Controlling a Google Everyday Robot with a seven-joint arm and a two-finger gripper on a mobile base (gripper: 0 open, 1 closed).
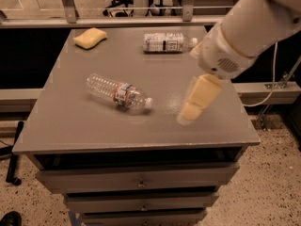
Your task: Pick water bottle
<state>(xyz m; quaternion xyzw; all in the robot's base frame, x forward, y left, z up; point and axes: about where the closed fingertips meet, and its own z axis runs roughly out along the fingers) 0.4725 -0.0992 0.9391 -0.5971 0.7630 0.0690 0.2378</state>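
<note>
Looked down from the front, fairly near, across the counter toward the far railing; caught the hand over its right side.

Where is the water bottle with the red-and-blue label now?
The water bottle lies on its side left of centre on the grey table, cap pointing right; the gripper hovers to its right.

The gripper, over the right side of the table, is a blurred pale shape. Above it the arm runs out at the top right edge and hides the table's far corner. The print on the bottle beyond the gripper (white label) is too small to read. Below the gripper, the drawers are cut off by the bottom edge.
</note>
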